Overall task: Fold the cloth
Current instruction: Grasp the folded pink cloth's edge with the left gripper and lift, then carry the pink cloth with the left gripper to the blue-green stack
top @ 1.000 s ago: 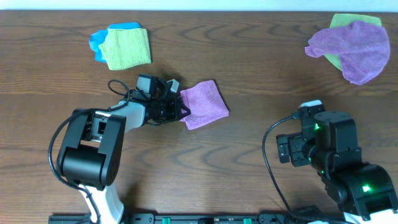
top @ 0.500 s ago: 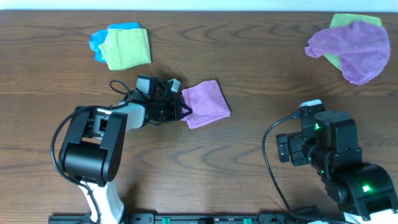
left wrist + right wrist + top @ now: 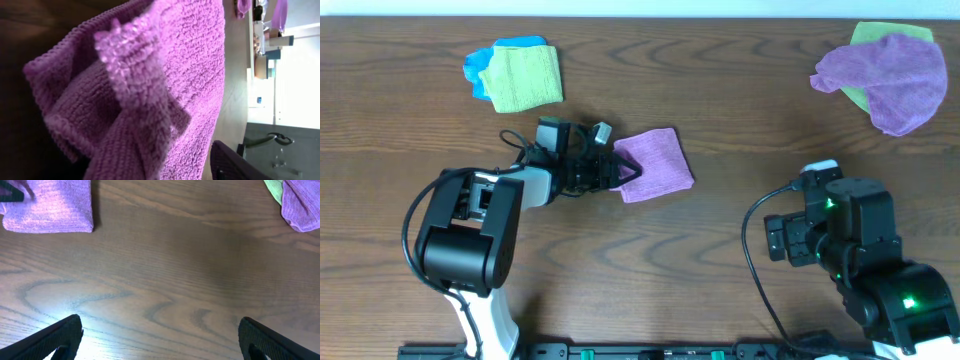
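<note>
The left claw is being opened on the cloth. A bunched ridge of its near edge is being released from the jaws. In the left wrist view the fabric is being shown close up as a pinkish-purple microfibre with a looped, nubbly pile and a stitched hem, crumpled into soft folds. One dark finger is being seen at the lower right, against it.

Ahead of the fingertips, the rest of the cloth is lying flat as a roughly square pad on the brown wood-grain table.

Behind the claw's wrist and towards the far edge, well apart, a lime-green cloth is lying, folded, on top of a blue cloth. Both are of the same fuzzy weave.

Far ahead of the fingertips, near the far corner, a more violet cloth is lying rumpled over another green cloth.

The right claw is being held spread wide above bare wood, touching nothing. Its two dark fingertips are being shown at the bottom corners of the right wrist view.
</note>
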Motion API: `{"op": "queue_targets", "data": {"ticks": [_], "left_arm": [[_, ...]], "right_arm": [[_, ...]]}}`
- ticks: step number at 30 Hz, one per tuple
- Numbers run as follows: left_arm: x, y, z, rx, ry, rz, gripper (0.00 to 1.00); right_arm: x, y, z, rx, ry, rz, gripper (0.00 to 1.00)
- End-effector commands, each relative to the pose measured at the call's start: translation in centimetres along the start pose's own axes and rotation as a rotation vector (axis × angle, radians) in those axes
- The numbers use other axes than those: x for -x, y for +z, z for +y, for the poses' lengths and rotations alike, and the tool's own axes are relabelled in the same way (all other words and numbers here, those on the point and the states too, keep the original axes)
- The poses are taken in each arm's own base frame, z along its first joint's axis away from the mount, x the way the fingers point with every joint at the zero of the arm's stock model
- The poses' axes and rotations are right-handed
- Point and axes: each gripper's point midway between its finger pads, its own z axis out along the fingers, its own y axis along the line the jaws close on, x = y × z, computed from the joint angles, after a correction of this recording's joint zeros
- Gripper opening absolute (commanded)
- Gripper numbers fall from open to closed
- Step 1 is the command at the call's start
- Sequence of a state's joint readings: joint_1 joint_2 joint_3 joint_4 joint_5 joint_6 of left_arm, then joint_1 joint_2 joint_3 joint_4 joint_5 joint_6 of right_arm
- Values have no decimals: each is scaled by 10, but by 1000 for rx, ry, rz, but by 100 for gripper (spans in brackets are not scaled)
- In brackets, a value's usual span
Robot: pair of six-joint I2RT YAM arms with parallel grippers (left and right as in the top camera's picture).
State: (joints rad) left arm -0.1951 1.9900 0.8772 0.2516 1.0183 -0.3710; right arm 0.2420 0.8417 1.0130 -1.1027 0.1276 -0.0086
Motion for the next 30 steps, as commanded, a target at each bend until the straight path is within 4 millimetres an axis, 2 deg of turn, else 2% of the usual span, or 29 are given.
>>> {"op": "queue_targets", "data": {"ticks": [1,5,8,11,15,21,30], "left_arm": [[2,-7,22,60,-49,-27,63],[12,-16,9,52,-14,-60,68],[19,-21,-2,47,15,-80,79],[23,-26,-11,39,36,-94,85],[25,-29,-17,35,46,-99,88],[19,-33,-9,94,37,-90,92],[15,-52,17,198,-5,-94,96]], "right_arm": [[0,-1,-3,-11,-1,-4,99],[0,-1,-3,-11,-1,-4,99],[0,-1,-3,-12,-1,-5,99],[0,-1,-3,-11,-1,-5,99],[1,-1,-3,-11,-1,-8,99],[1,-1,-3,-11,-1,-7,99],[1,-1,-2,-7,-1,-6,99]]}}
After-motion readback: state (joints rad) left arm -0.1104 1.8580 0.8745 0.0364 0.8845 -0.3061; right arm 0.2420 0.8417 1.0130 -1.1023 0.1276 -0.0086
